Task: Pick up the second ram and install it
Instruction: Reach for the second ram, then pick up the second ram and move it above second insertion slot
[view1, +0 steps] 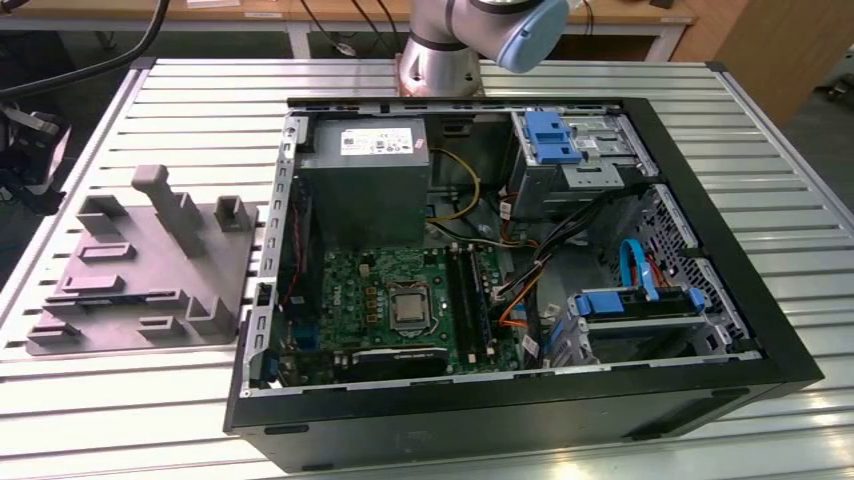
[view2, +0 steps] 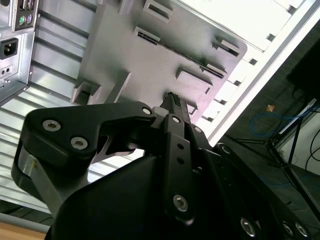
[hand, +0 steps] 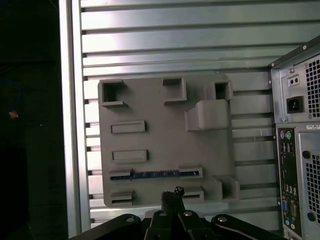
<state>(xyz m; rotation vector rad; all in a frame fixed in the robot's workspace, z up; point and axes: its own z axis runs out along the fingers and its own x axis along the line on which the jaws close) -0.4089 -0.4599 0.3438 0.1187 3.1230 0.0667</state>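
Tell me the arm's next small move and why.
Probably line the end effector up over the memory stick: the stick sits in the long slot of the grey holder, not yet picked up, and the end effector hangs above the holder, close beside that slot.

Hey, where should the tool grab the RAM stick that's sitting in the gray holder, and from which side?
Probably the upper edge of the RAM stick, mid-length, pinching its two flat faces and coming straight down from above. It stands on edge in a narrow slot of the gray holder, so only that thin top strip seems free.
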